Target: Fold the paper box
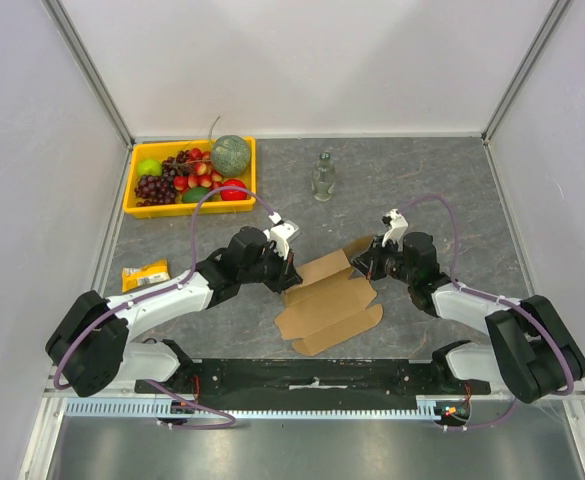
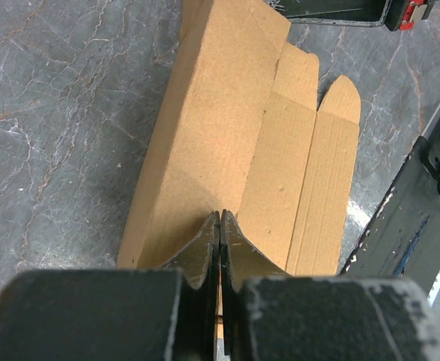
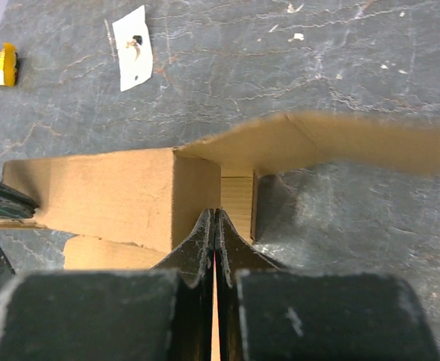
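Here, the brown paper box [image 1: 329,298] lies half folded in the middle of the gray table [image 1: 422,190]. The left gripper [image 1: 286,272] pinches its left end. The right gripper [image 1: 365,264] pinches a thin flap at its right end.

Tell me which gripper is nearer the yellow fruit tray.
Left. The left gripper grips the end of the paper box toward the fruit tray; the right gripper grips the opposite end.
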`<action>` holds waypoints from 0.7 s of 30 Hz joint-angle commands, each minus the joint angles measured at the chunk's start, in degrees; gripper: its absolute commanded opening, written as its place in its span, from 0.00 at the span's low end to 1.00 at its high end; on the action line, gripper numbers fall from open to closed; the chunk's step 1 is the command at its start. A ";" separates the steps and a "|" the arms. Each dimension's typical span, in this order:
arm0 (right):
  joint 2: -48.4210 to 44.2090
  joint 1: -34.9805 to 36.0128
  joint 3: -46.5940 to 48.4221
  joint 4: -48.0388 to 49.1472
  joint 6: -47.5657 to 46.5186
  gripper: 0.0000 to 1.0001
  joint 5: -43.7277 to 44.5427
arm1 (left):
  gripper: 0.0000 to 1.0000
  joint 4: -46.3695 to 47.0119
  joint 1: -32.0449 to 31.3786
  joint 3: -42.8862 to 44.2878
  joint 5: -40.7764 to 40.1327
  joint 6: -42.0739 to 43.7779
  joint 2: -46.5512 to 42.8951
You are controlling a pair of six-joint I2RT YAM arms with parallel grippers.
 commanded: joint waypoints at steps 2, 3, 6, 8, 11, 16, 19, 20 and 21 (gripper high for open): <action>-0.29 -0.14 1.26 5.12 -0.07 0.00 -5.05 | 0.02 0.07 -0.35 1.17 0.33 -1.20 0.14; 0.24 -0.05 1.17 6.08 0.37 0.00 -5.66 | 0.02 0.15 -0.35 1.17 0.41 -1.20 0.05; 1.73 -0.05 0.91 8.99 2.30 0.00 -7.68 | 0.02 0.15 -0.35 1.26 0.33 -1.29 -0.04; 2.88 -0.05 0.73 10.74 3.61 0.00 -8.48 | 0.02 0.07 -0.35 1.08 0.33 -1.29 -0.13; 4.63 -0.05 0.47 13.29 5.46 0.00 -10.15 | 0.02 0.15 -0.35 1.00 0.33 -1.29 -0.22; 5.61 -0.05 0.46 13.84 7.14 0.00 -9.98 | 0.02 0.16 -0.26 0.82 0.33 -1.29 -0.30; 0.97 -0.14 2.30 4.81 2.94 0.04 -4.11 | 0.02 0.16 -0.35 0.82 0.33 -1.29 -0.30; -0.79 -0.05 3.36 0.69 1.27 0.06 -1.74 | 0.02 0.16 -0.43 0.73 0.24 -1.29 -0.39; -2.81 0.03 4.32 -3.79 -0.14 0.08 1.68 | 0.02 0.16 -0.26 0.73 0.24 -1.29 -0.39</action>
